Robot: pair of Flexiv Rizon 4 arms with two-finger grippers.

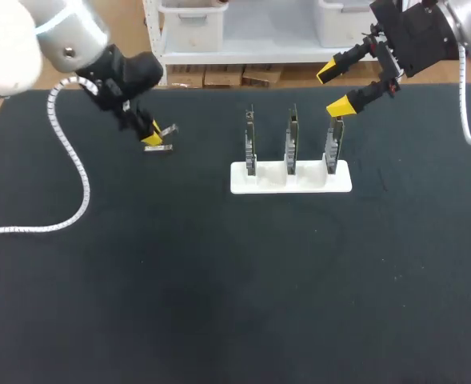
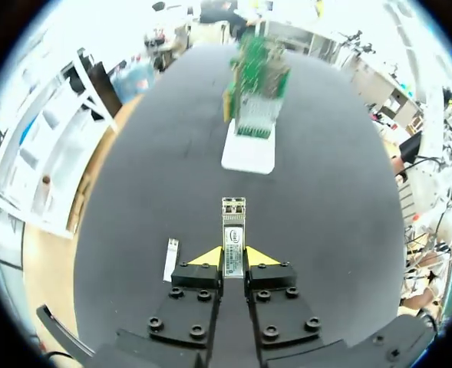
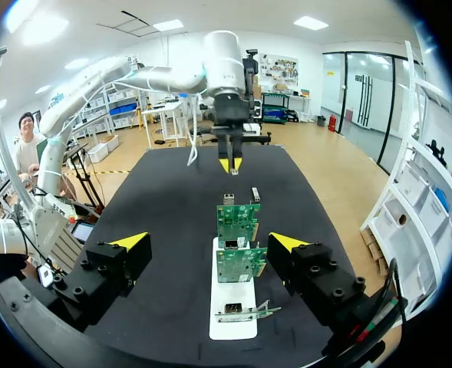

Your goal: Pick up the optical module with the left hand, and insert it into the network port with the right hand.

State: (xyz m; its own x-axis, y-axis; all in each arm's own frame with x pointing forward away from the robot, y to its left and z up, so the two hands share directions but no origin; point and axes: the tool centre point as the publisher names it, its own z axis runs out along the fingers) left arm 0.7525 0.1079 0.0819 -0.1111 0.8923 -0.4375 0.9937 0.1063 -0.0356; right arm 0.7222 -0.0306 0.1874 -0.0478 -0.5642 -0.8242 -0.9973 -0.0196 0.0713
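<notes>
My left gripper (image 2: 233,257) is shut on a slim silver optical module (image 2: 233,230), which sticks out ahead of its yellow tips. In the head view this gripper (image 1: 153,138) hangs well above the mat at the back left, holding the module (image 1: 169,128). A white stand (image 1: 291,178) holds three upright green circuit cards (image 1: 290,140) with ports. My right gripper (image 1: 337,88) stands wide open above the rightmost card (image 1: 332,148), nothing between its fingers. In the right wrist view the cards (image 3: 238,221) lie ahead of that gripper (image 3: 209,242).
A second silver module (image 1: 160,148) lies flat on the black mat under and beside my left gripper, also seen as a small bar (image 2: 171,259). A white coiled cable (image 1: 67,172) trails from the left arm across the mat's left part.
</notes>
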